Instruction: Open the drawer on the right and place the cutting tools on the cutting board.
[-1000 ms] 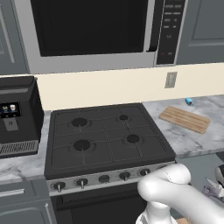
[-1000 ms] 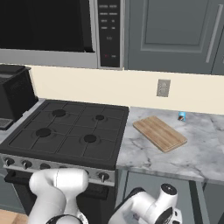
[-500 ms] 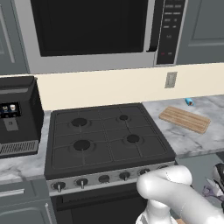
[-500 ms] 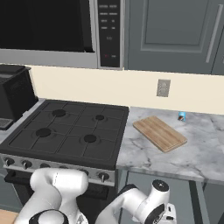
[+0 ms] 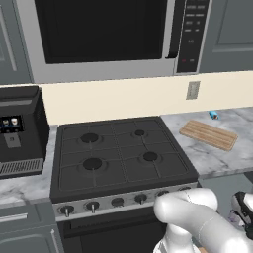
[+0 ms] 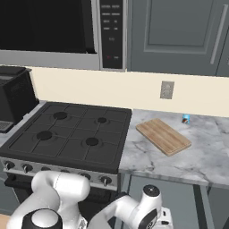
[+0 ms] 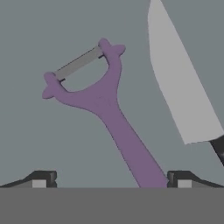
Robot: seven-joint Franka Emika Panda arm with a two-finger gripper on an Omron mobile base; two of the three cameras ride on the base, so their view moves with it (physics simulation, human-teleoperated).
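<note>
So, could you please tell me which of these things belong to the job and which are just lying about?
For the job:
- peeler
- knife
- drawer
- cutting board

Just lying about:
- stove
- microwave
- coffee machine
- small blue object

The peeler (image 7: 107, 105) handle runs out of the hand view's bottom, between the pincer (image 7: 111, 179) tips. The knife (image 7: 179, 83) tip is cut by the top edge, its dark handle by the right edge. The blue object (image 6: 185, 119) on the counter (image 6: 197, 156) is too small to identify.
</note>
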